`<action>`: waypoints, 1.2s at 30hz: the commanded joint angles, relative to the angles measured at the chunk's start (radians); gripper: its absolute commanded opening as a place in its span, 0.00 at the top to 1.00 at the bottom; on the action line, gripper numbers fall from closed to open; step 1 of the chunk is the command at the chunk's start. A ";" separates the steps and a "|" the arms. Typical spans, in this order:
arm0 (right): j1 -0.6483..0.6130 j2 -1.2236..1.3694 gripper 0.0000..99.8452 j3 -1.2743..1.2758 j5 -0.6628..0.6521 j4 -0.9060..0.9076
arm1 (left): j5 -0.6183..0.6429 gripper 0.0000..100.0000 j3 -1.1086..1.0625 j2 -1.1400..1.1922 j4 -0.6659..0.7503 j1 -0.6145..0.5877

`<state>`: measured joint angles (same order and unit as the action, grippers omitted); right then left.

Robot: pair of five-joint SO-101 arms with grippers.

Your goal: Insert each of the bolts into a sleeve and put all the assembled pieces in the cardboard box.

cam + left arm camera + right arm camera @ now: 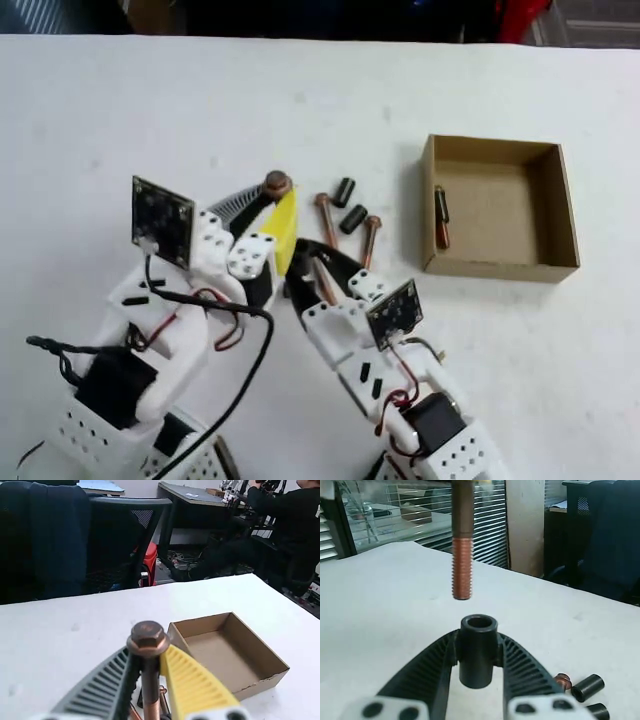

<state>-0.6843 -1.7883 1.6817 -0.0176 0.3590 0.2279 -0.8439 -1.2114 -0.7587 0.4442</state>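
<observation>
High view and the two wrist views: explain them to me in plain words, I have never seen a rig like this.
Two small robot arms sit side by side at a white table. The high view looks down from a fixed camera. Each wrist view comes from a camera on one arm, looking along its pincer. The left pincer grips a copper bolt just under its head. The right pincer holds a black sleeve upright, with the bolt's threaded end hanging above it. On the table lie three loose bolts and two loose sleeves, beside a cardboard box holding one assembled piece.
</observation>
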 commanded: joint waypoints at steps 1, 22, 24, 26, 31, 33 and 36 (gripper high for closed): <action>0.002 -0.012 0.98 0.009 -0.018 -0.018 | -0.005 0.98 0.035 -0.024 0.031 0.016; 0.002 -0.012 0.98 0.009 -0.020 -0.004 | -0.052 0.98 -0.068 -0.022 0.143 0.064; 0.002 -0.012 0.98 0.009 -0.020 -0.004 | -0.052 0.98 -0.069 -0.022 0.143 0.064; 0.002 -0.012 0.98 0.009 -0.020 -0.004 | -0.052 0.98 -0.077 -0.022 0.143 0.064; 0.002 -0.012 0.98 0.009 -0.020 -0.004 | -0.052 0.98 -0.135 -0.022 0.144 0.064; 0.002 -0.012 0.98 0.009 -0.020 -0.004 | -0.052 0.98 -0.147 -0.022 0.144 0.064; 0.002 -0.012 0.98 0.009 -0.020 -0.004 | -0.052 0.98 -0.161 -0.024 0.144 0.064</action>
<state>-0.6797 -1.7883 1.6817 -0.0207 0.3590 0.1895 -1.0065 -1.2129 -0.6467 0.4933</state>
